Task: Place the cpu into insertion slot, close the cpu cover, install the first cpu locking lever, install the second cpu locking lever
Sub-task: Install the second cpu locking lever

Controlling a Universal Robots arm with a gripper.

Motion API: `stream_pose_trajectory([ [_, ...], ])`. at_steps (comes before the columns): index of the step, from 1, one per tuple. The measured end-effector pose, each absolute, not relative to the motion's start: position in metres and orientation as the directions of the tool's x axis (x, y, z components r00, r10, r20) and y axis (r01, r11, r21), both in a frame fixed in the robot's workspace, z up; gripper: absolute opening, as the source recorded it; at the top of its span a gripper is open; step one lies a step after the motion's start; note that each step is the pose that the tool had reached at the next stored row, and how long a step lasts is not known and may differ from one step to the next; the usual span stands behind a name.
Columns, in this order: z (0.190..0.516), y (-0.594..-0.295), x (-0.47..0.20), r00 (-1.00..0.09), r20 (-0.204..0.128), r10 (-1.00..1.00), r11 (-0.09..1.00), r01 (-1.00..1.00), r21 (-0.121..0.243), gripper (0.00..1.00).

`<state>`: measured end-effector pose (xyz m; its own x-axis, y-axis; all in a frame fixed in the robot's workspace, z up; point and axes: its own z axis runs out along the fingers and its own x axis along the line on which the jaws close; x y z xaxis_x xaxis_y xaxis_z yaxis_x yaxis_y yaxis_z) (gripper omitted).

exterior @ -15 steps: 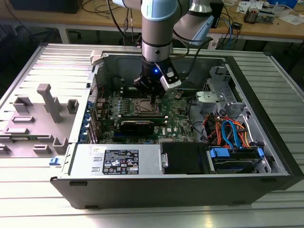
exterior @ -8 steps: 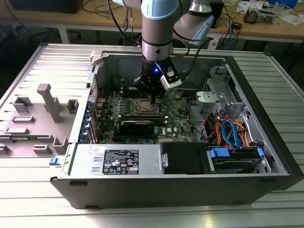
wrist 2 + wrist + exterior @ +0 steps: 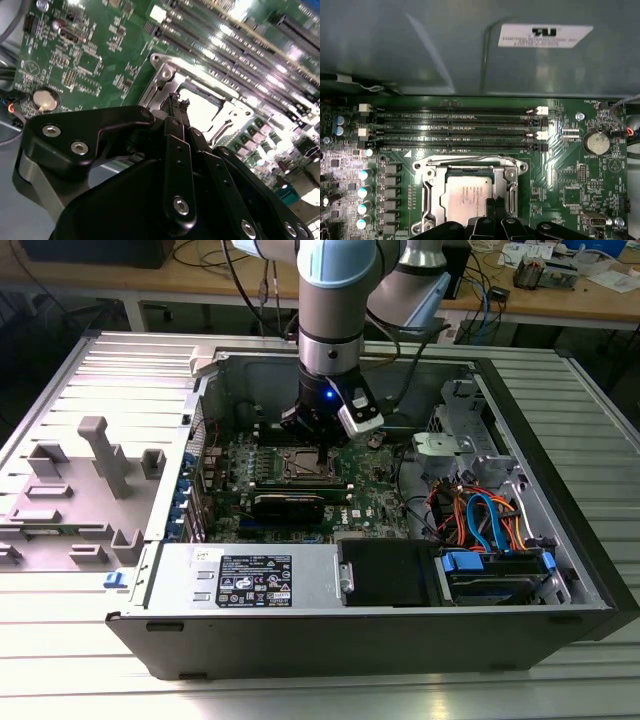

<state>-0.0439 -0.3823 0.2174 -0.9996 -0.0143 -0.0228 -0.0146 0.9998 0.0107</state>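
Exterior view places my gripper (image 3: 322, 453) low inside the open computer case (image 3: 560, 530), directly over the insertion slot (image 3: 303, 466) on the green circuit board (image 3: 375, 485). My fingers are drawn narrow, tips close together, and I cannot confirm that they hold anything.

In the first wrist view the cpu (image 3: 467, 195) lies in the insertion slot (image 3: 470, 192), pale face up, and appears level in its seat. The cpu cover (image 3: 470, 176) lies down around it, its window framing the chip. A thin wire locking lever (image 3: 465, 159) runs along the edge of the socket nearest the memory slots (image 3: 455, 131). My fingertips (image 3: 492, 206) sit at the opposite edge of the cover, touching or just above it; contact cannot be verified.

Judgement: placement looks complete and the cover looks closed, so the work stands at the levers. To do this well, pressure should go on the lever wire and not the chip face, each lever should travel fully under its retaining hook, and the cover should stay flat throughout.

The second wrist view shows my fingers (image 3: 177, 145) in profile against the socket's metal frame (image 3: 165, 75), giving their height over the cover, which the first wrist view cannot. The first wrist view gives the socket plan, the lever and a coin battery (image 3: 597, 142). The exterior view alone gives the whole case, the arm's upright approach and the grey holder block (image 3: 95, 490) on the table (image 3: 60, 660) at the exterior view's left.
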Motion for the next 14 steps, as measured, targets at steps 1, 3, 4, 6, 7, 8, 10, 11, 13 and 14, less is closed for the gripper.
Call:
stream_pose_trajectory([
  [1,0.217,-0.384,-0.044,-1.000,-0.023,-0.014,1.000,-0.015,0.011,0.11],
  [3,0.217,-0.387,-0.044,-1.000,-0.023,-0.014,1.000,-0.015,0.011,0.11],
  [4,0.217,-0.389,-0.044,-1.000,-0.023,-0.014,1.000,-0.015,0.011,0.11],
  [6,0.219,-0.394,-0.044,-1.000,-0.023,-0.014,1.000,-0.014,0.010,0.11],
  [7,0.223,-0.394,-0.044,-1.000,-0.023,-0.014,1.000,-0.015,0.011,0.11],
  [8,0.225,-0.394,-0.044,-1.000,-0.023,-0.014,1.000,-0.015,0.011,0.11],
  [10,0.228,-0.394,-0.044,-1.000,-0.023,-0.014,1.000,-0.015,0.011,0.11],
  [11,0.229,-0.394,-0.044,-1.000,-0.023,-0.014,1.000,-0.015,0.011,0.11],
  [13,0.233,-0.394,-0.044,-1.000,-0.023,-0.014,1.000,-0.015,0.011,0.11],
  [14,0.233,-0.394,-0.044,-1.000,-0.023,-0.014,1.000,-0.015,0.011,0.11],
])
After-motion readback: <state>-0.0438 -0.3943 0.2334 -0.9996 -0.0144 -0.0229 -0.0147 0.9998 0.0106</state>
